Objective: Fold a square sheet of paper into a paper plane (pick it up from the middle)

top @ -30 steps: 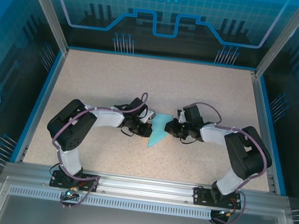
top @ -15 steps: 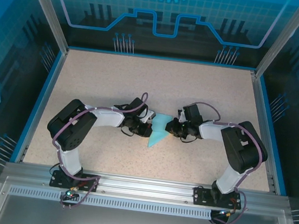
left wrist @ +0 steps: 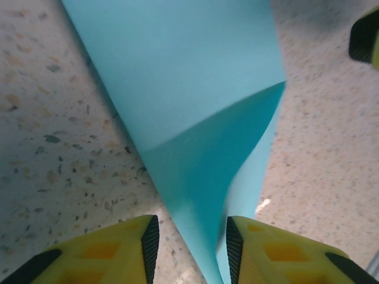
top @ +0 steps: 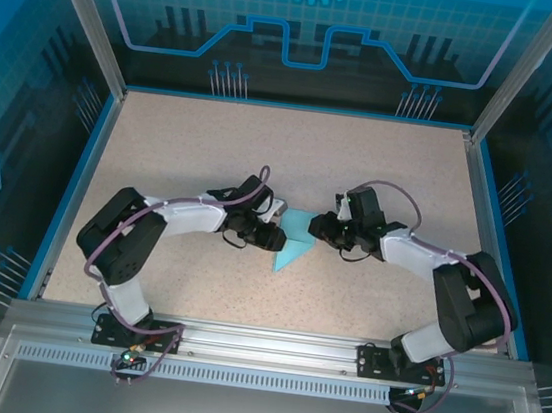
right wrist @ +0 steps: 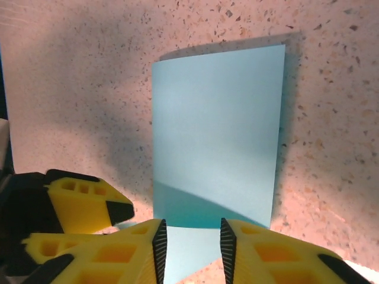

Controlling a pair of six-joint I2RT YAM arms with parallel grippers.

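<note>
Top external view: the black-and-yellow left gripper (top: 274, 237) sits at the left edge of the thin cyan-blue square sheet of paper (top: 293, 245), which lies partly folded into a wedge mid-table on the beige speckled tabletop (top: 193, 146). The wedge's long axis runs far to near, with the narrow tip pointing near and slightly left. The right gripper (top: 321, 230) meets its far right corner, so both arms are about equally near. In the wrist views each gripper's jaws stand parted around the paper, apparently not pinching it.
</note>
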